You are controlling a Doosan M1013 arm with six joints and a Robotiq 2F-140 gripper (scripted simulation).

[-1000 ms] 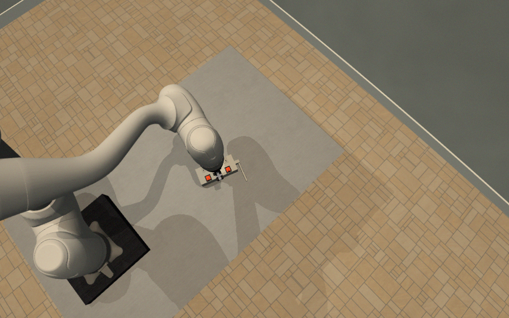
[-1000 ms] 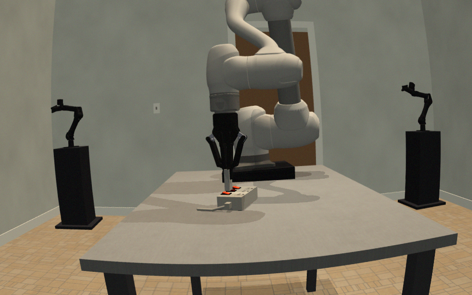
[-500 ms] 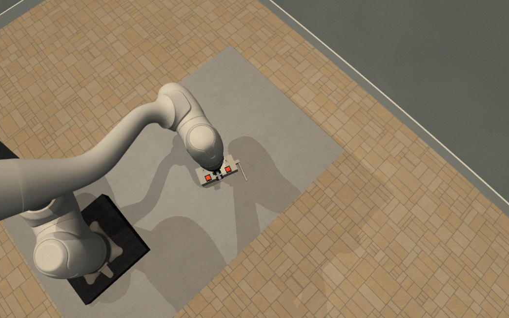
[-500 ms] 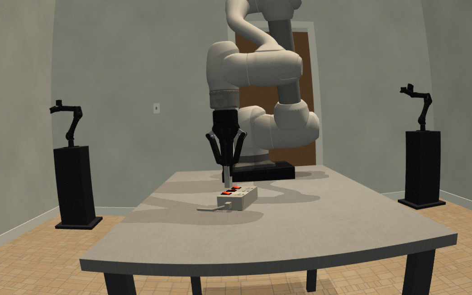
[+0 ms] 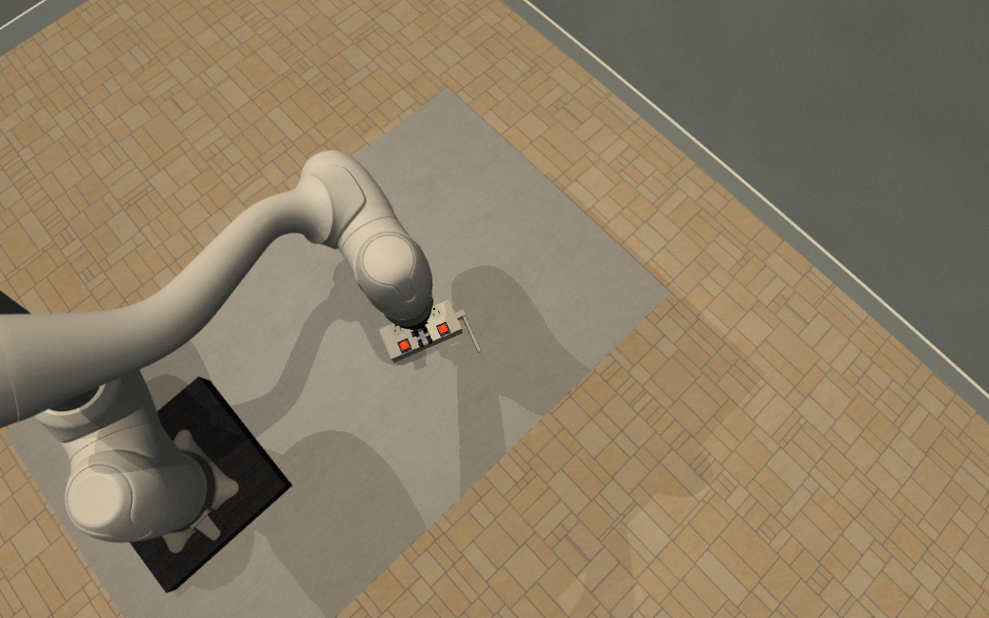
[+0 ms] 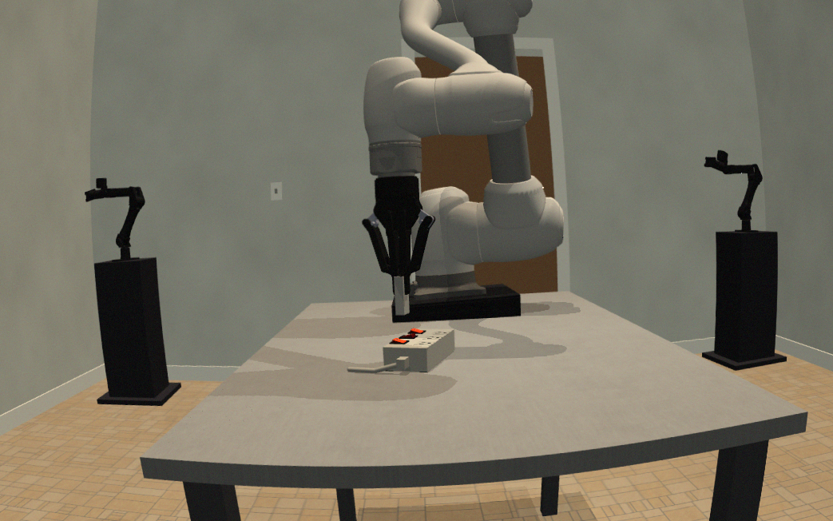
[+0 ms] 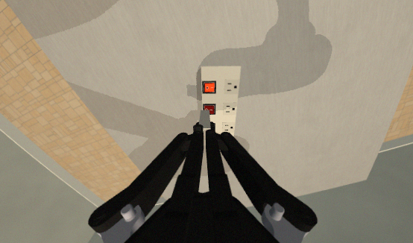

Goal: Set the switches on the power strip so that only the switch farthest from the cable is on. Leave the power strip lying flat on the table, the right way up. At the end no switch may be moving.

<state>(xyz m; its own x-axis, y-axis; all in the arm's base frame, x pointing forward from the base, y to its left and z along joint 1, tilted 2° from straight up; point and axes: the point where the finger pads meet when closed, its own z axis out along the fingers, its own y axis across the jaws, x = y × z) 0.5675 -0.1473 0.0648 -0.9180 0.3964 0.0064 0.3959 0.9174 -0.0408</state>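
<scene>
A beige power strip (image 5: 412,353) (image 6: 432,350) (image 7: 232,74) lies flat and right way up on the grey table (image 5: 483,191) (image 6: 536,401) (image 7: 103,56). Its short cable (image 5: 473,331) (image 6: 367,368) sticks out at one end. In the wrist view the far switch (image 7: 209,87) glows bright orange-red, the middle switch (image 7: 209,109) is darker red, and the nearest one is hidden behind my fingers. My gripper (image 5: 423,336) (image 6: 400,305) (image 7: 205,117) is shut and empty. It points straight down and hovers a little above the row of switches.
The arm's black base (image 5: 206,476) (image 6: 471,303) sits at one end of the table. Two black pedestals with camera arms (image 6: 131,323) (image 6: 744,291) stand on the floor to either side. The table edges are far from the strip.
</scene>
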